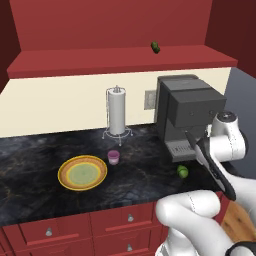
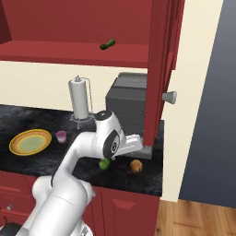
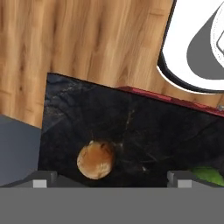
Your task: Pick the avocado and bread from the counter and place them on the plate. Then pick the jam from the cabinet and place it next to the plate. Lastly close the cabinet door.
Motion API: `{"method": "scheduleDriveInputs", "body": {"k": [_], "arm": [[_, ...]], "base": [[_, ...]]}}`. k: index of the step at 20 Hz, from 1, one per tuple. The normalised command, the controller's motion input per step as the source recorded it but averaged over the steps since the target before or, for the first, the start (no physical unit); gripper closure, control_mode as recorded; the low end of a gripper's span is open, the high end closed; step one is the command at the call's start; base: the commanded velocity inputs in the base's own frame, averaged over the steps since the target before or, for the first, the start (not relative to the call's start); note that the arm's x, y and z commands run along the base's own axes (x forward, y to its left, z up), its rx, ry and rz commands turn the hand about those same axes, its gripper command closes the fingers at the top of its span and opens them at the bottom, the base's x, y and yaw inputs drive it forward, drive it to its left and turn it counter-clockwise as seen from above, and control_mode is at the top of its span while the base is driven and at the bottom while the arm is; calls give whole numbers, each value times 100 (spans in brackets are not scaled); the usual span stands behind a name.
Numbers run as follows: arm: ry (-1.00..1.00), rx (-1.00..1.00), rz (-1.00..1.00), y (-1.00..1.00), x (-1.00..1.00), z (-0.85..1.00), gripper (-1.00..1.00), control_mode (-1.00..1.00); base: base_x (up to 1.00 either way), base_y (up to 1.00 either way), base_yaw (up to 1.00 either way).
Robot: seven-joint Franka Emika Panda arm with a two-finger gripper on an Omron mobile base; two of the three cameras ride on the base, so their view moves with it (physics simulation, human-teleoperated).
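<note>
Bread (image 3: 96,160): nearest the hand camera; lies on the counter (image 3: 144,131) near its end edge, in the corner by the wood floor (image 3: 87,39); nothing touches it
Gripper (image 3: 109,178): jaws spread wide, empty; hangs over the counter's end with the bread below and between the fingertips (image 3: 40,179), nearer one of them
Avocado (image 2: 104,163): on the counter close to the front edge, near the bread but apart from it; partly hidden behind the arm in the right base view
Plate (image 1: 82,173): far along the counter toward its other end, near the front edge; bare
Jam (image 1: 113,157): stands on the counter just beside the plate's rim, toward the back; whether touching cannot be told
Cabinet (image 2: 159,69): door stands open above the counter's end
Other: coffee machine (image 1: 187,115) at the back, behind the avocado; towel roll (image 1: 117,112) by the wall
Step, judged: taking up the bread; both foods are not yet plated
Handling, judged: bread looks light, soft, round; may roll toward the edge if nudged; best taken across its widest middle with a gentle squeeze; centre the jaws first
</note>
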Motion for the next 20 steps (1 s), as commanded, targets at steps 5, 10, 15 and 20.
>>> {"method": "scheduleDriveInputs", "body": {"k": [5, 10, 15, 20], "arm": [[7, 2, -8, -17, 1, -28, -100, -100], [5, 8, -5, -21, 9, -28, -100, -100], [0, 6, -3, -17, 21, -13, -100, -100], [0, 0, -1, -1, 17, -19, -100, -100]], "base": [[0, 0, 0], [0, 0, 0], [0, 0, 0], [0, 0, 0]]}}
